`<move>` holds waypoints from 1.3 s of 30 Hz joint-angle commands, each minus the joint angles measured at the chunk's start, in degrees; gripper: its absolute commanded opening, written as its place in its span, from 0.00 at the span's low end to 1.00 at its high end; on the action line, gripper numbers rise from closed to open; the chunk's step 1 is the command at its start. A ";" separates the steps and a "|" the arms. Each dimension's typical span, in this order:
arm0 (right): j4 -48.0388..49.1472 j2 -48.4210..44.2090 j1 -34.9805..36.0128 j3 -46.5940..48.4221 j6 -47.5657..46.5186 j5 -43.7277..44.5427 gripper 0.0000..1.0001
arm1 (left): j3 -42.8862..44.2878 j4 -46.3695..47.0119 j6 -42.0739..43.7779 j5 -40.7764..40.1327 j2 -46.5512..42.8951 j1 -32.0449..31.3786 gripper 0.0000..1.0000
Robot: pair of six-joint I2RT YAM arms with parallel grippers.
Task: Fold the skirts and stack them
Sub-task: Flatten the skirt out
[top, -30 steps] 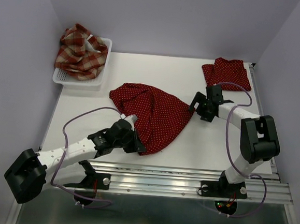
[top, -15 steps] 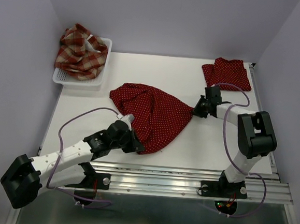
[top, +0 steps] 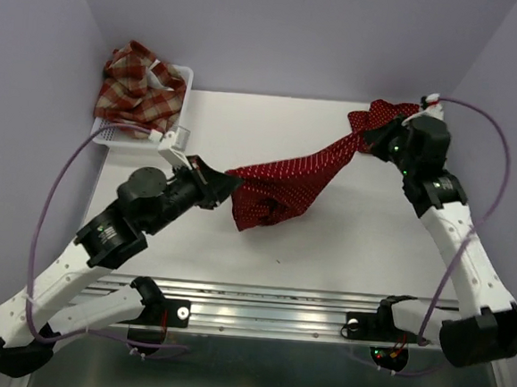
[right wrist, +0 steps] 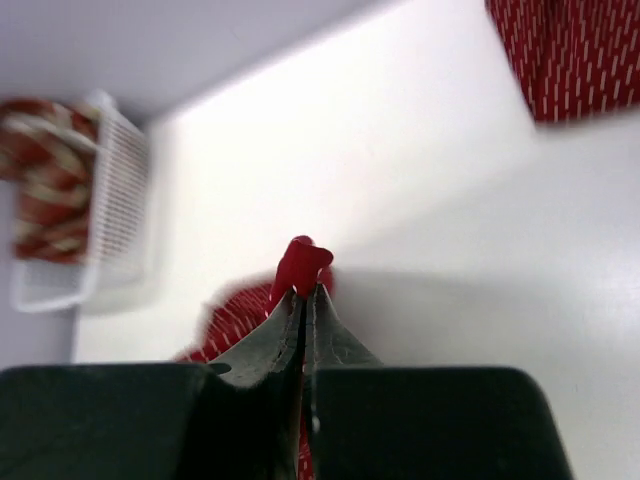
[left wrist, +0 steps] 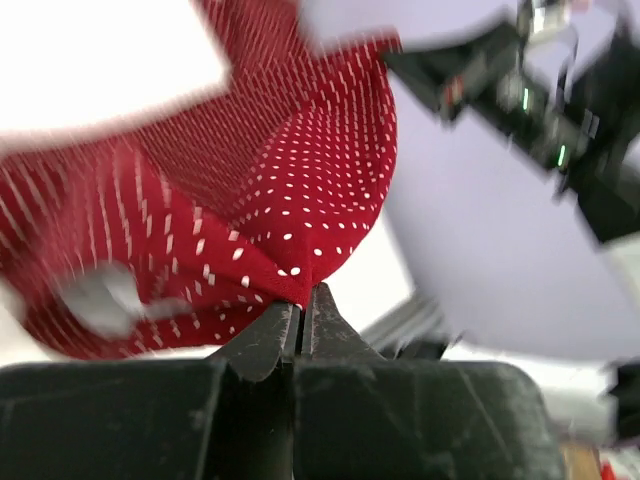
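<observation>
- The dotted skirt (top: 282, 182) hangs in the air above the table (top: 353, 246), stretched between the two grippers. A loose bunch sags near its left end.
- The left gripper (left wrist: 300, 310) has its fingers pressed together on an edge of this skirt. The hold is only at the very tips, so a hard pull could draw the cloth out.
- The right gripper (right wrist: 304, 300) pinches only a small tuft of the other end. I judge this to be the weaker hold. If the arms move further apart, the tuft may slip and the skirt would drop in a heap.
- The skirt looks bunched like a rope, not spread flat. If it is laid down like this, the fold will probably come out crooked.
- The right gripper is high in the air, well clear of the folded skirt (right wrist: 570, 55) at the back right corner. If lowered there, the arm or the hanging cloth could drag it and spoil it.
- The plaid skirt (top: 137, 85) lies crumpled in the basket (top: 171, 142), well apart, so there is little danger there.
</observation>
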 commanded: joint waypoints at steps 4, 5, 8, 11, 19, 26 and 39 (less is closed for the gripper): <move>-7.22 -14.08 -0.45 14.54 -4.88 8.60 0.01 | 21.52 0.36 13.00 -11.70 1.14 -0.11 0.00; -7.83 -14.87 -0.45 15.77 -5.14 9.48 0.01 | 22.67 0.97 15.01 -12.67 1.84 -0.11 0.00; -9.41 -16.28 -0.45 20.78 -6.46 11.24 0.01 | 26.63 3.00 17.05 -16.62 3.77 -0.02 0.00; -9.77 -15.76 -0.45 23.77 -7.95 12.82 0.01 | 29.62 3.44 20.04 -20.05 5.79 -0.02 0.00; -9.16 -4.97 -0.45 24.13 -10.76 15.90 0.00 | 31.65 4.84 23.47 -8.41 19.05 17.05 0.00; -6.16 20.77 -6.59 45.70 -14.11 13.46 0.01 | 60.49 2.41 23.65 30.89 54.31 37.32 0.00; -3.36 21.96 -8.98 44.12 -12.26 4.83 0.01 | 56.72 22.34 14.58 56.32 59.24 46.21 0.00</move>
